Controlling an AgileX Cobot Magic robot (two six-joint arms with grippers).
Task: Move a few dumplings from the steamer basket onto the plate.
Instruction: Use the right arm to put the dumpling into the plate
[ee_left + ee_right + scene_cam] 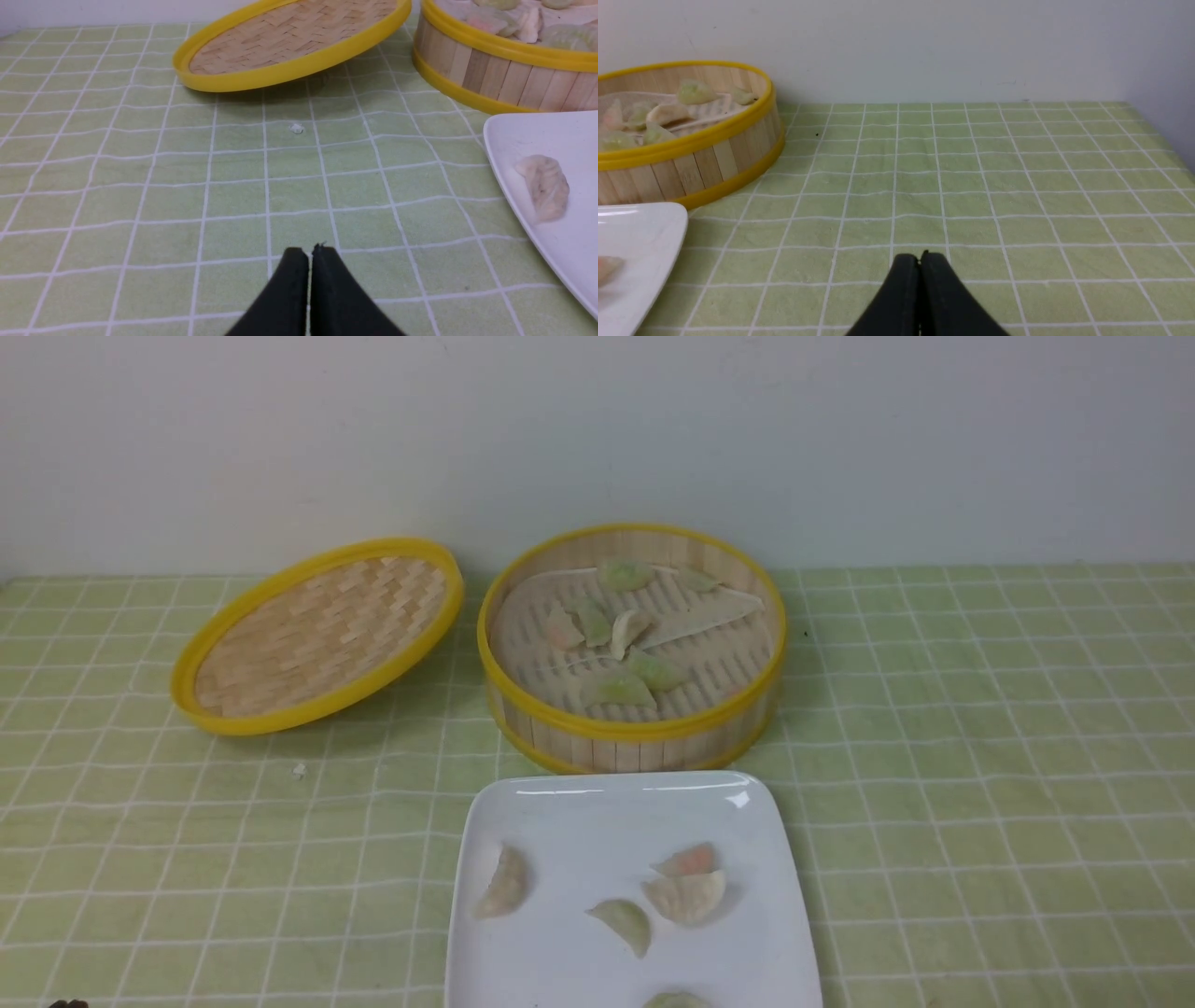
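A pale green cloth (980,756) with a white grid covers the table and runs back to a plain off-white wall (597,429). A tiny white crumb (295,128) lies on the cloth ahead of the left gripper (309,249), whose black fingers are pressed together with nothing between them. The right gripper (920,256) is likewise closed and empty, above bare cloth.

There is one steamer basket (635,733), one plate (597,821) and one woven lid (317,635). The basket is round, with upright bamboo slats, yellow rims and a pale liner over a slatted floor. It stands ahead of the left fingers and off to their right, and ahead of the right fingers and off to their left. About eight dumplings (616,689) lie in it, mostly pale green, with a cream one and a pinkish one near the middle; the exact count is hard to tell.

The plate is glossy white, square with rounded corners, and sits just in front of the basket, between the two grippers. Five dumplings show on it: a cream one (505,882) on the side nearer the left fingers, a green one (624,922), a pinkish-orange one (689,860) touching a cream one (687,896), and a green one (674,1000) cut off by the frame edge.

The lid, shallow and yellow-rimmed, is tilted, its right edge raised close to the basket, ahead of the left fingers.
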